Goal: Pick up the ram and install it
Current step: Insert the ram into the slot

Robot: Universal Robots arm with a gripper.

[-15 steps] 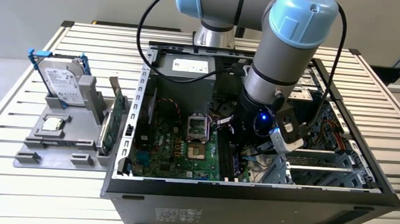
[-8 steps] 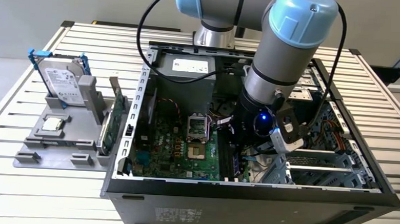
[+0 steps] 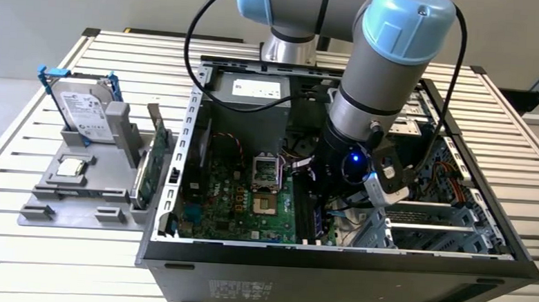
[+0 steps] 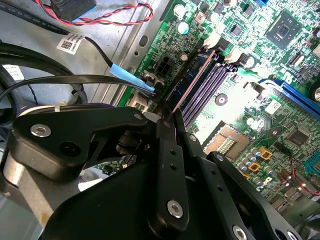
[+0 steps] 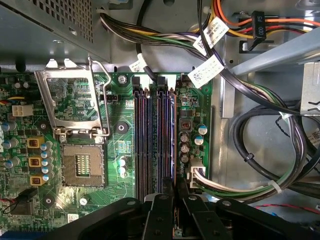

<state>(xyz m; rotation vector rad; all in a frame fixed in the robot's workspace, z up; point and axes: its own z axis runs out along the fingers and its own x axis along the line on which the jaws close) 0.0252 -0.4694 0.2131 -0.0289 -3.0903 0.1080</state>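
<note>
— Standing here by the slatted metal table [image 3: 52,250], I'm reading it across from the exterior view's left: a grey plastic holder [image 3: 82,196] is sitting there, with a silver hard drive [image 3: 85,110] in a blue frame standing upright in it, and a green card [image 3: 156,152] leaning on edge at its side nearest the case.

— And then the open computer case [image 3: 337,265]?

— Yes, black sheet metal, lying on its side, with the glossy green motherboard [image 3: 239,205] showing inside and its square processor socket [image 3: 265,170] sitting open. The arm, with its pale blue joints, is reaching down into the case just beside that socket.

— Is the gripper [image 5: 175,200] holding anything?

— Its black fingers [image 4: 167,175] are sitting close together, clamped on the ram [image 4: 192,82]. In the second wrist view it's showing as a thin edge with a coppery line, running away from the fingers along the purple memory slots [image 5: 155,135].

— Seated fully?

— I can't tell; it's lying in line with the slots, next to the bundled cables [image 5: 260,150].
</note>
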